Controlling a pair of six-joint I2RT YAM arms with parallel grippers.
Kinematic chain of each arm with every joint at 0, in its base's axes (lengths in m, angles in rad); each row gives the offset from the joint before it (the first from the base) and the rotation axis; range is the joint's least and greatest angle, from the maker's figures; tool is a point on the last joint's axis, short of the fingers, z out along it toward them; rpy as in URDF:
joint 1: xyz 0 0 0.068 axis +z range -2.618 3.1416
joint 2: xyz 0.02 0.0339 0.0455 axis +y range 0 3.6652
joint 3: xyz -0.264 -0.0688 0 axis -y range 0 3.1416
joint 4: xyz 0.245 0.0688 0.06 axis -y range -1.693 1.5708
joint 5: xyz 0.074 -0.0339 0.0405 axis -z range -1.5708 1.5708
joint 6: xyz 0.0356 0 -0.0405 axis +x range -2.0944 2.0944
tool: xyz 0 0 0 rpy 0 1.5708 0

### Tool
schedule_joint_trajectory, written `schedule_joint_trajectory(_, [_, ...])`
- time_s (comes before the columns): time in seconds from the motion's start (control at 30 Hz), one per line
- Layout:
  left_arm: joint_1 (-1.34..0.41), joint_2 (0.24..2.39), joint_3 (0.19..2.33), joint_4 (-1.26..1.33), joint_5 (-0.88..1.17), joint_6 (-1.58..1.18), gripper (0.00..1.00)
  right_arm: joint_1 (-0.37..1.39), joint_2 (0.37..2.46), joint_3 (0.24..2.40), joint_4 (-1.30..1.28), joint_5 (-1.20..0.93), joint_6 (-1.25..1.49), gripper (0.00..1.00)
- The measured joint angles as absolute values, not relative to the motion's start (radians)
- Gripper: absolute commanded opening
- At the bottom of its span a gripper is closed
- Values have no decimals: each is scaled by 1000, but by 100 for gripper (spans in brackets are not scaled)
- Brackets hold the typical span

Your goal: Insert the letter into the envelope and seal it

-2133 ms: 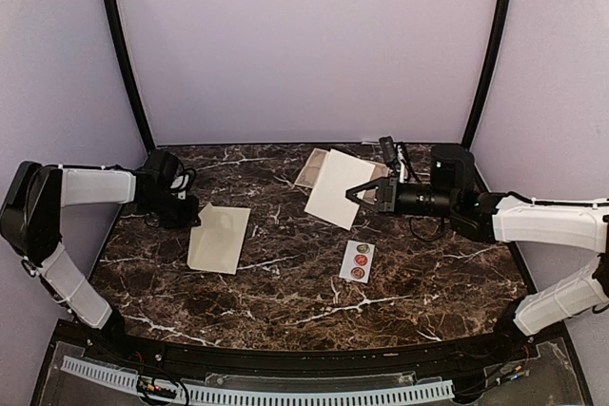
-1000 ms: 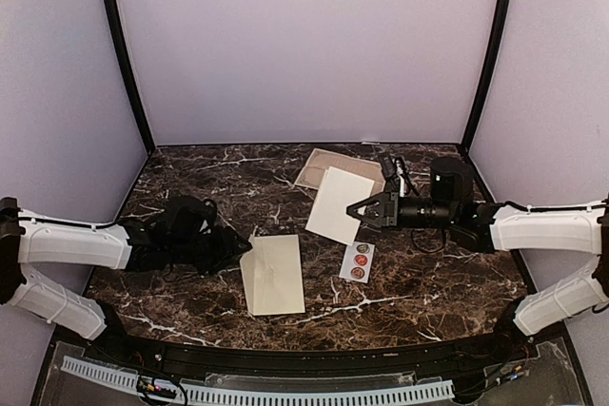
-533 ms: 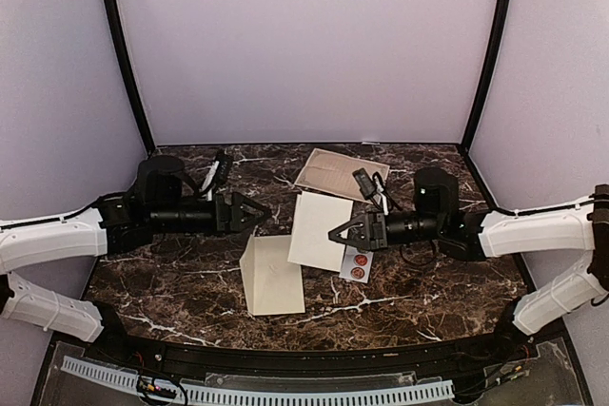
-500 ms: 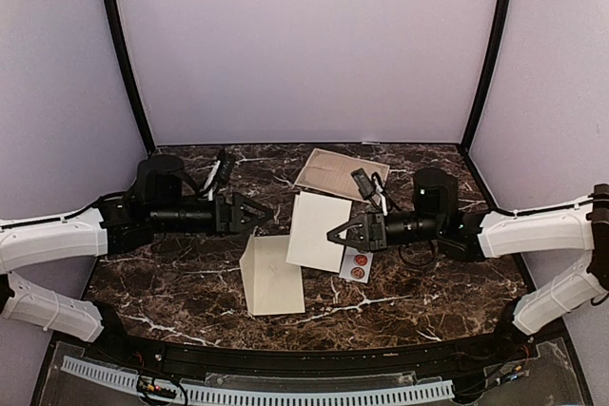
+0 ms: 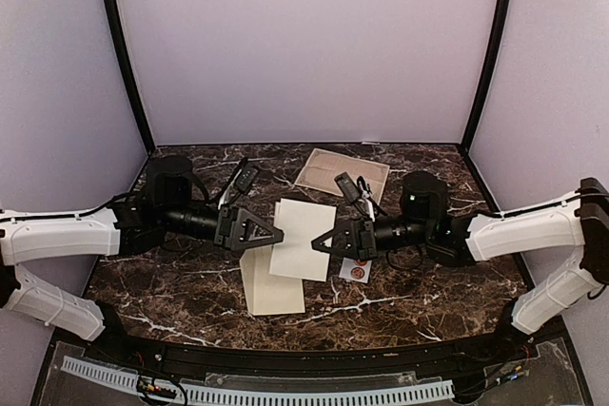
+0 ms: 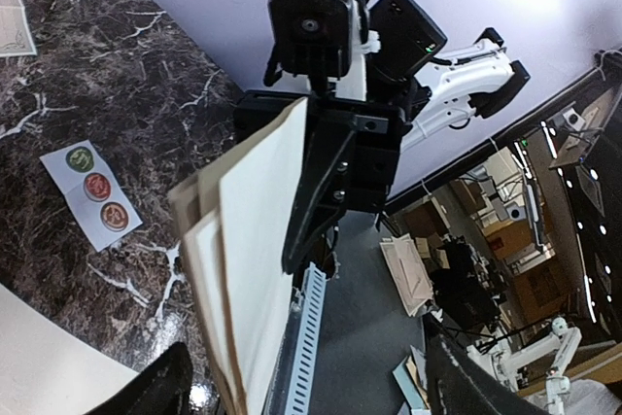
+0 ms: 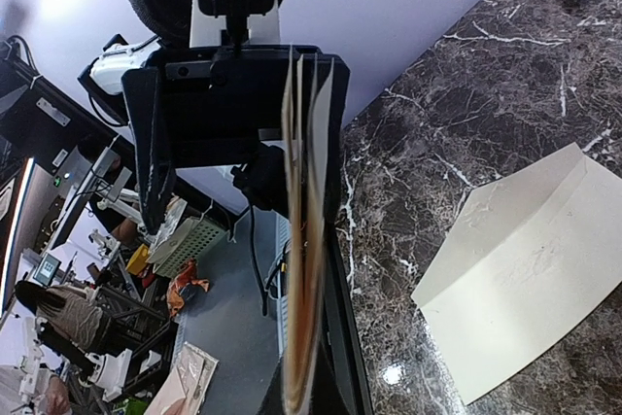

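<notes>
Fingers (image 6: 160,391) of the left gripper (image 5: 269,233) are spread wide; the right gripper (image 5: 322,241) is pinched shut on a folded letter (image 5: 303,235) above the envelope (image 5: 274,290).

The plain cream envelope lies flat on the dark marble table (image 5: 428,282), below and between the two grippers. Just above its far right corner, the folded cream letter is held off the table by its right edge in the right gripper. The letter's left edge sits between the left gripper's wide fingers; whether they touch it cannot be told. Just right of the envelope lies a small white sticker strip (image 5: 357,269) with three round dots, partly under the right gripper. Well behind the envelope, a tan bordered printed sheet (image 5: 343,170) lies flat.
</notes>
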State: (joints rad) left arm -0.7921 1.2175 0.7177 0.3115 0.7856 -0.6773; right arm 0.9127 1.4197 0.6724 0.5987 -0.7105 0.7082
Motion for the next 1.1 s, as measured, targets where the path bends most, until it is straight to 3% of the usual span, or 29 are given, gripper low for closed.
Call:
schedule_joint_trajectory(0.1, [-797,1221,718,326,808,-676,51,928,1429,683,603,-708,708,0])
schedule_joint_trajectory(0.33, [-801,1230,719,329,819,-678,32,940,1433,688,606,-698,708,0])
schedule_joint_trajectory(0.5, [-802,1232,719,326,818,-678,6,940,1439,689,607,-690,708,0])
schedule_joint_trajectory(0.6, [-802,1232,718,320,811,-680,0,940,1443,690,607,-685,708,0])
schedule_joint_trajectory(0.63, [-802,1232,718,319,807,-681,0,941,1444,690,607,-683,708,8])
schedule_joint_trajectory(0.77, [-802,1232,718,285,757,-669,0,942,1446,698,574,-653,691,61])
schedule_joint_trajectory(0.83, [-802,1232,718,255,715,-661,0,944,1444,701,553,-630,681,72])
schedule_joint_trajectory(0.9, [-801,1234,718,222,673,-657,0,944,1436,701,523,-604,670,76])
schedule_joint_trajectory(1.1, [-746,1257,704,125,582,-669,0,945,1415,701,474,-511,666,77])
